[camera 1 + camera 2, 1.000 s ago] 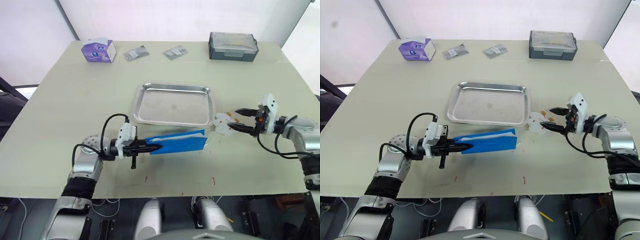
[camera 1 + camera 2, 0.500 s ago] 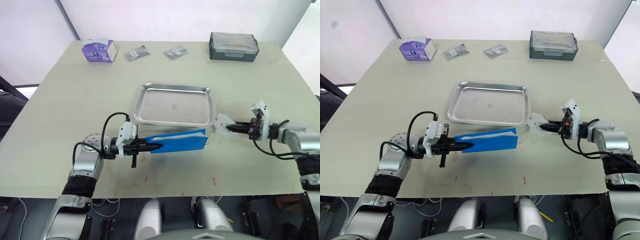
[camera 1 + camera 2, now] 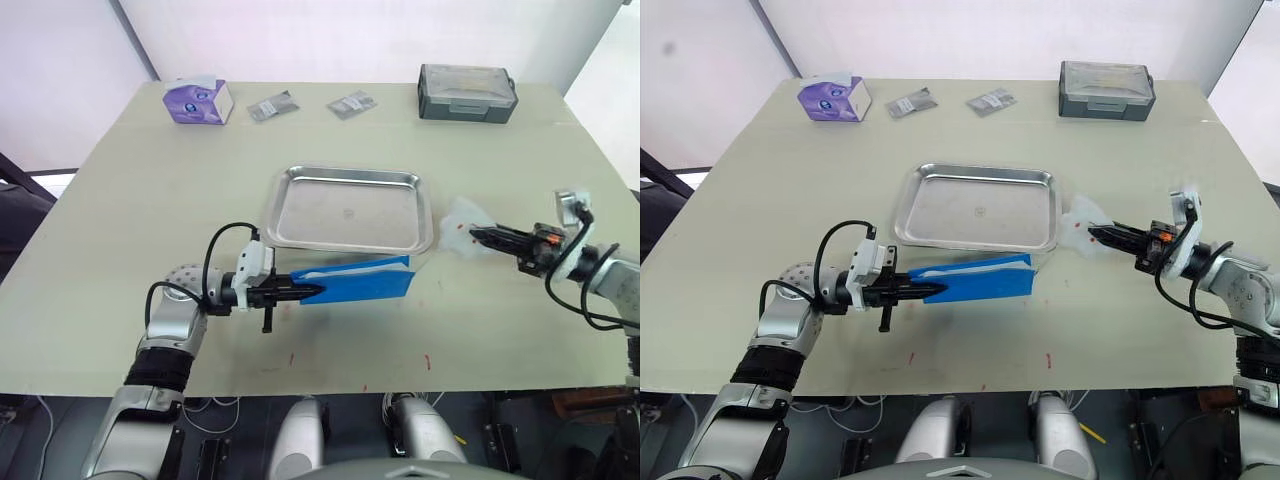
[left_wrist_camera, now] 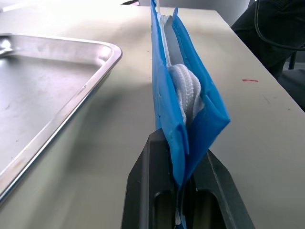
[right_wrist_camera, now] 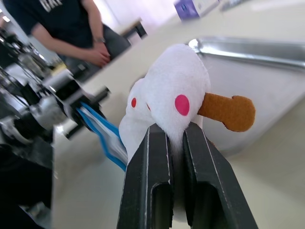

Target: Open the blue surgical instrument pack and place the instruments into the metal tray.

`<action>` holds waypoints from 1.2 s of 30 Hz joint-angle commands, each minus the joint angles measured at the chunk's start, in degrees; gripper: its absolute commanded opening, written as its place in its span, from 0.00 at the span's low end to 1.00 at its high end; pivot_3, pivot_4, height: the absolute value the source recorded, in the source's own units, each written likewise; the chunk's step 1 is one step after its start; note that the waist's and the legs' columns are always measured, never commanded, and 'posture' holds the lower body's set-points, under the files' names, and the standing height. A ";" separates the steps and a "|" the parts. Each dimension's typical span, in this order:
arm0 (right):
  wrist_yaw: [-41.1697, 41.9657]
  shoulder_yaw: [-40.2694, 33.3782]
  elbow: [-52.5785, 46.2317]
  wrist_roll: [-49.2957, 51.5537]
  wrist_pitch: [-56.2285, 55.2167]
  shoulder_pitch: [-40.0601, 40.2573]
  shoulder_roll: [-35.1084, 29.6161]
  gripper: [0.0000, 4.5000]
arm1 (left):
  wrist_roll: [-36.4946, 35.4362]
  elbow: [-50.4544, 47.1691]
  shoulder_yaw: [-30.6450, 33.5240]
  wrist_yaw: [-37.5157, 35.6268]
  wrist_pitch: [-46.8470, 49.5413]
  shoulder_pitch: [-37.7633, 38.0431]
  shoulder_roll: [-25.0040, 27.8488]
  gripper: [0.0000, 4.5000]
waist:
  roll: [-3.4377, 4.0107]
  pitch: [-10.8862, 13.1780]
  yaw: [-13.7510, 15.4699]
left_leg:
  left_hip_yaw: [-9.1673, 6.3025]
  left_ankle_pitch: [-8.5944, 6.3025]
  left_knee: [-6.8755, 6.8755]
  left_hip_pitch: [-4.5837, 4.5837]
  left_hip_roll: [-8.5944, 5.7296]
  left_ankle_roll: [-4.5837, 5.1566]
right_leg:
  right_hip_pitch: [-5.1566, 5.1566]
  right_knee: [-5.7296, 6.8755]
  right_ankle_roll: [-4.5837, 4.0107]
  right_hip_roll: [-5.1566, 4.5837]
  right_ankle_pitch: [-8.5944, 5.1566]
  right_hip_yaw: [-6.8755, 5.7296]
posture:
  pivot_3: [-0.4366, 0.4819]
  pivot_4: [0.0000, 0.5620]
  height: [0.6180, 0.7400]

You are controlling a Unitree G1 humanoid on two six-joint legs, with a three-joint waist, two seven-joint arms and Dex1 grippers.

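The blue surgical instrument pack (image 3: pixel 362 279) stands on edge in front of the metal tray (image 3: pixel 330 215). My left gripper (image 3: pixel 305 292) is shut on the pack's left end. In the left wrist view the pack (image 4: pixel 176 95) gapes a little, with white padding inside. The instruments are hidden. My right gripper (image 3: pixel 478 234) is shut on a soft white piece (image 5: pixel 167 95) with red spots and a tan tab. It holds this piece above the table, just right of the tray. The tray is empty.
At the table's far edge are a purple tissue box (image 3: pixel 198 101), two small foil packets (image 3: pixel 272 106) (image 3: pixel 351 103) and a dark grey lidded box (image 3: pixel 467 93). A person in a dark shirt (image 5: pixel 71 24) shows in the right wrist view beyond the table.
My right gripper shut on the white piece beside the pack's right end, then drew it up and to the right. The left gripper and pack stayed put.
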 commanded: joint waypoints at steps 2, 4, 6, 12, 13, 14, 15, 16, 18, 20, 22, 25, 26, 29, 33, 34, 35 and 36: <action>-3.63 -4.32 -4.11 6.51 2.30 -2.20 0.69 0.01 | 0.26 0.05 0.52 -0.62 -1.48 -0.91 1.11 0.00 | 0.00 0.00 0.01 | 0.00 0.00 0.00 0.00 0.00 0.00 | 0.00 0.00 0.00 0.00 0.00 0.00 | 0.48 0.27 0.93; -6.46 -5.48 -4.98 9.87 3.79 -4.68 1.99 0.01 | 0.37 0.18 0.47 -0.39 -1.50 -1.03 1.05 0.00 | 0.00 0.00 -0.02 | -0.01 0.00 0.00 0.00 0.00 0.00 | 0.00 0.00 0.00 0.00 0.00 0.00 | 0.48 0.27 0.93; -8.64 -5.96 -5.57 12.07 4.66 -6.48 2.89 0.01 | 0.43 0.22 0.40 -0.26 -1.56 -1.08 1.02 0.00 | 0.01 0.01 -0.13 | 0.00 0.00 0.00 0.00 0.00 0.00 | 0.00 0.00 0.00 0.00 0.00 0.00 | 0.48 0.27 0.93; -11.88 -0.11 -8.83 10.03 2.66 -12.17 5.44 0.01 | 0.51 0.46 0.22 -0.18 -1.48 -1.53 0.98 0.00 | 0.02 0.01 -0.16 | -0.01 0.00 -0.02 -0.05 0.00 0.00 | -0.01 -0.05 0.00 -0.01 0.00 -0.02 | 0.48 0.27 0.93; -11.44 1.69 -9.48 8.70 1.36 -12.96 6.02 0.01 | 0.54 0.51 0.18 -0.16 -1.49 -1.59 0.93 0.00 | 0.03 0.02 -0.24 | -0.01 0.00 -0.01 -0.04 0.00 0.00 | -0.01 -0.05 0.00 -0.01 0.00 -0.01 | 0.48 0.27 0.93; -10.80 3.92 -10.16 7.08 0.13 -13.53 6.32 0.01 | 0.58 0.55 0.12 -0.13 -1.52 -1.62 0.86 0.00 | 0.03 0.02 -0.21 | -0.05 0.00 -0.02 -0.04 0.01 0.00 | -0.02 -0.04 0.00 0.00 0.00 -0.05 | 0.48 0.27 0.93; -10.16 5.89 -10.50 5.59 -1.19 -14.11 6.78 0.01 | 0.65 0.70 0.04 -0.11 -1.58 -1.73 0.76 0.00 | 0.03 0.02 -0.14 | -0.06 0.00 -0.02 -0.04 0.01 0.00 | -0.02 -0.04 0.00 0.01 0.00 -0.06 | 0.48 0.27 0.93; -10.04 7.19 -10.43 4.88 -2.03 -14.86 7.60 0.01 | 0.72 0.81 -0.05 -0.07 -1.64 -1.82 0.66 0.00 | 0.03 0.02 -0.14 | -0.07 0.00 -0.02 -0.05 0.01 0.00 | -0.02 -0.04 0.00 0.01 0.00 -0.08 | 0.48 0.27 0.93; -9.53 11.22 -9.62 1.97 -5.03 -17.48 9.99 0.01 | 0.91 0.98 -0.31 -0.01 -1.68 -2.09 0.35 0.00 | 0.05 0.03 -0.17 | -0.08 0.00 -0.02 -0.06 0.01 0.00 | -0.02 -0.06 0.00 0.00 0.00 -0.09 | 0.48 0.27 0.93; -8.75 15.03 -8.45 -1.75 -8.09 -19.59 11.76 0.01 | 1.02 1.19 -0.38 -0.11 -1.75 -2.29 0.22 0.00 | 0.05 0.03 -0.16 | -0.04 0.00 -0.02 -0.06 0.01 0.00 | -0.03 -0.05 0.00 -0.01 0.00 -0.06 | 0.48 0.27 0.93; -7.74 18.19 -7.27 -5.19 -11.12 -21.24 13.03 0.01 | 1.12 1.39 -0.31 -0.23 -1.81 -2.41 0.17 0.00 | 0.05 0.03 -0.14 | -0.05 0.00 -0.01 -0.07 0.01 0.00 | -0.03 -0.05 0.00 -0.01 0.00 -0.08 | 0.48 0.27 0.93; -6.26 22.09 -5.96 -9.45 -15.09 -22.82 14.52 0.01 | 1.25 1.60 -0.25 -0.29 -1.86 -2.53 0.15 0.00 | 0.05 0.03 0.05 | -0.09 0.00 -0.03 -0.10 0.01 0.00 | -0.03 -0.10 -0.01 -0.01 0.00 -0.13 | 0.48 0.27 0.93; -5.86 23.27 -5.66 -10.78 -16.51 -23.15 15.10 0.01 | 1.26 1.66 -0.23 -0.29 -1.86 -2.56 0.13 0.00 | 0.05 0.03 0.05 | -0.10 0.00 -0.03 -0.12 0.01 0.00 | -0.03 -0.14 -0.01 -0.02 0.00 -0.16 | 0.48 0.27 0.93; -5.69 26.21 -5.03 -13.44 -19.70 -24.33 18.33 0.01 | 1.29 1.77 -0.26 -0.26 -1.87 -2.65 0.06 0.00 | 0.05 0.03 -0.01 | -0.09 0.00 -0.02 -0.13 0.01 0.00 | -0.03 -0.16 -0.01 -0.04 0.00 -0.17 | 0.48 0.27 0.93; -6.11 27.32 -4.01 -15.07 -22.07 -25.51 22.02 0.01 | 1.29 1.99 -0.32 -0.34 -1.82 -2.95 -0.05 0.00 | 0.05 0.03 -0.03 | -0.14 0.00 -0.02 -0.12 0.01 0.00 | -0.03 -0.10 -0.01 -0.03 0.00 -0.20 | 0.48 0.27 0.93; -6.23 27.78 -3.71 -15.96 -23.44 -25.78 23.00 0.01 | 1.30 2.08 -0.36 -0.40 -1.82 -3.06 -0.09 0.00 | 0.05 0.03 -0.01 | -0.14 0.00 -0.02 -0.12 0.01 0.00 | -0.03 -0.10 -0.01 -0.03 0.00 -0.20 | 0.48 0.27 0.93; -6.23 28.06 -3.37 -16.70 -24.44 -25.99 23.66 0.01 | 1.31 2.24 -0.38 -0.48 -1.84 -3.20 -0.10 0.00 | 0.05 0.03 0.03 | -0.14 0.00 -0.02 -0.12 0.01 0.00 | -0.03 -0.11 -0.01 -0.03 0.00 -0.21 | 0.48 0.27 0.93; -6.32 28.29 -3.35 -17.06 -25.04 -26.06 24.50 0.01 | 1.36 2.45 -0.42 -0.57 -1.92 -3.37 -0.14 0.00 | 0.05 0.03 0.04 | -0.14 0.00 -0.02 -0.13 0.01 0.00 | -0.03 -0.11 -0.01 -0.03 0.00 -0.22 | 0.48 0.27 0.93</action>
